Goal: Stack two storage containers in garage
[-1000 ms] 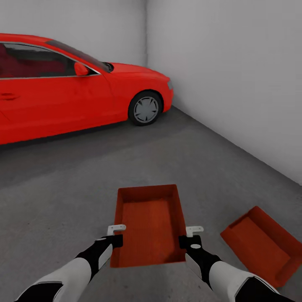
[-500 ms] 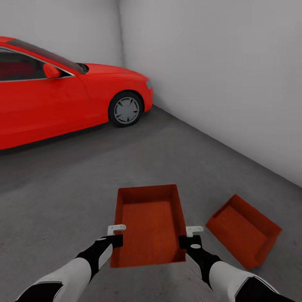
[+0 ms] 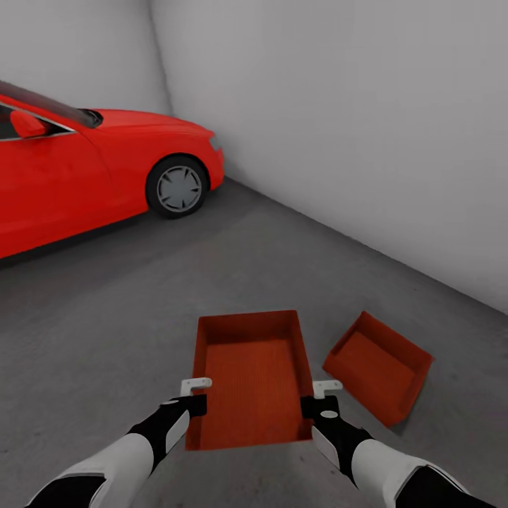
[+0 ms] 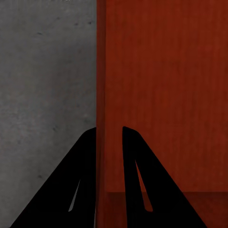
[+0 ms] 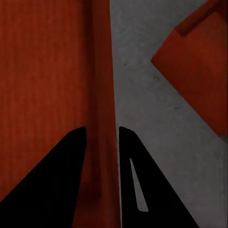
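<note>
I hold one orange-red storage container (image 3: 250, 377) level in front of me, above the dark grey garage floor (image 3: 127, 317). My left gripper (image 3: 195, 396) is shut on its left side wall (image 4: 100, 95). My right gripper (image 3: 316, 398) is shut on its right side wall (image 5: 102, 95). In each wrist view the black fingers (image 4: 85, 161) straddle a thin ribbed wall. The second storage container (image 3: 377, 367) rests open side up on the floor just to the right of the held one, turned at an angle, and also appears past the right gripper (image 5: 199, 61).
A red car (image 3: 92, 169) is parked at the left, its front wheel (image 3: 176, 188) near the corner of two plain white walls (image 3: 339, 127). The right wall runs close behind the container on the floor. Open concrete lies ahead between me and the car.
The whole view has swung to the right: the car and the wall corner slid left. The floor container now appears closer to the held one. Both grippers keep the same grip.
</note>
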Controlling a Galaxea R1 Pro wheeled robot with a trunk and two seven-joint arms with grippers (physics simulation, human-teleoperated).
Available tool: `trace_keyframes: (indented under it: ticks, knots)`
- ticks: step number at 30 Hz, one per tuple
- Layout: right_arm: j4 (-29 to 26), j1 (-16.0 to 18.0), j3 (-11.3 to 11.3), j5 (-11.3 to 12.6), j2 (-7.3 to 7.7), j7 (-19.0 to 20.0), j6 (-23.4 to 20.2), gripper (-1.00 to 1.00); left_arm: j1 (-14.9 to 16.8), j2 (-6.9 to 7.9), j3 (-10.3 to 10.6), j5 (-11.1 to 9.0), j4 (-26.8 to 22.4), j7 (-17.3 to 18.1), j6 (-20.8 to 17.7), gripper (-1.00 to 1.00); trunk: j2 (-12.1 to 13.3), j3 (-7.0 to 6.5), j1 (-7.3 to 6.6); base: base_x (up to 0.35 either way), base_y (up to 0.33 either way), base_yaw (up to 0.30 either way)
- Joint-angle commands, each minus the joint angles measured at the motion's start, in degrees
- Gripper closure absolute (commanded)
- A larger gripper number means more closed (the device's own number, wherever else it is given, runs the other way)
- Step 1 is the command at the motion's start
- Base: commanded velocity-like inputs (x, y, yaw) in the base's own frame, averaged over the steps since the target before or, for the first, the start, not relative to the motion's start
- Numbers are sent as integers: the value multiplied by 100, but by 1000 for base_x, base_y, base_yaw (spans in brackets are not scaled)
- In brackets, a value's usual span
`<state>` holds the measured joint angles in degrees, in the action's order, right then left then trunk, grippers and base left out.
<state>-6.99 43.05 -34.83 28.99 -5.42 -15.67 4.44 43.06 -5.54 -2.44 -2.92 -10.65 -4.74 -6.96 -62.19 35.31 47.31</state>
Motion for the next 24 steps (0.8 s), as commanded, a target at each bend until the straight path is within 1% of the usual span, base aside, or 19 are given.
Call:
trace_keyframes:
  ticks: [1,24]
  knots:
    - [-1,10,179,54,56,-15,22,100,-8,1,376,248,-7,-27,-35,100,-3,5,0,0,0,-293]
    - [2,10,179,54,51,-15,22,100,-8,8,376,240,-7,-27,-43,100,-3,5,0,0,0,-293]
